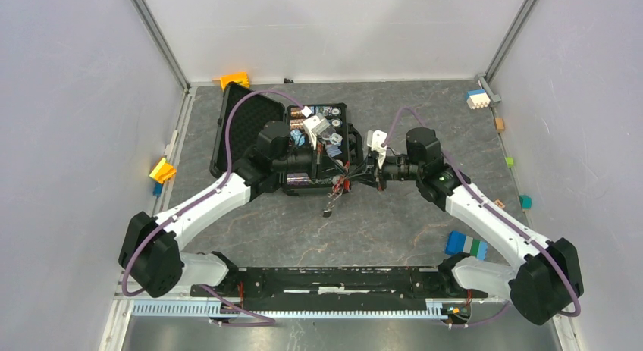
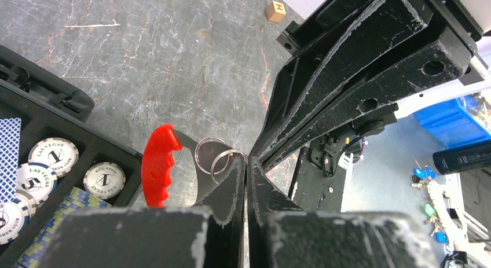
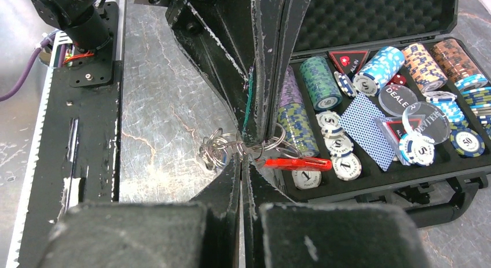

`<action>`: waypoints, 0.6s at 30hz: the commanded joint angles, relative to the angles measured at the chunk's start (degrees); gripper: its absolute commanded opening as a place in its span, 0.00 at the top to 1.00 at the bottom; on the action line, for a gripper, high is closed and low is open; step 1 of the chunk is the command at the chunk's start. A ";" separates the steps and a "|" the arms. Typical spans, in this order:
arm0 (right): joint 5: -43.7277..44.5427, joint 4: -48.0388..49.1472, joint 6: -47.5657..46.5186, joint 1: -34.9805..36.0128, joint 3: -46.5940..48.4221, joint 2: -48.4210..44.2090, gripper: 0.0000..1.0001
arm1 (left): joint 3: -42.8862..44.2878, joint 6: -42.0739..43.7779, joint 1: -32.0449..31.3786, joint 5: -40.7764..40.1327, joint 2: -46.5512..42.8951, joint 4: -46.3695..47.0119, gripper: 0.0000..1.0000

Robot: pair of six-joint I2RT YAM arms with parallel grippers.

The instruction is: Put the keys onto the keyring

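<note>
My two grippers meet tip to tip above the table, in front of the open case. The keyring shows as thin silvery rings (image 2: 217, 158) with a long red tag (image 2: 158, 166) at the tips of my left gripper (image 2: 247, 161), which is shut on a ring. In the right wrist view the rings (image 3: 219, 147) and the red tag (image 3: 298, 163) bunch at the tips of my right gripper (image 3: 242, 155), also shut on them. From above, the red tag (image 1: 345, 186) hangs below the tips. A small dark piece (image 1: 327, 211) is below it. I cannot make out red or blue key heads on the keyring.
A black poker-chip case (image 1: 243, 131) lies open behind the grippers, with chips and cards inside (image 3: 370, 187). Coloured blocks sit round the edges: orange (image 1: 235, 79), yellow (image 1: 162, 170), blue and green (image 1: 464, 245), white and blue (image 1: 477, 99). The arms' base rail (image 1: 334, 279) runs along the near edge.
</note>
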 commanded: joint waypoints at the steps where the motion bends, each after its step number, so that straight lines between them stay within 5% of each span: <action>1: 0.90 2.56 3.76 0.62 0.34 0.62 1.00 | 1.24 -3.39 0.17 -1.22 0.47 6.00 0.98; 18: 6.71 0.01 6.72 -0.60 5.48 1.91 1.00 | -3.81 -7.63 1.13 -0.51 0.45 15.71 0.98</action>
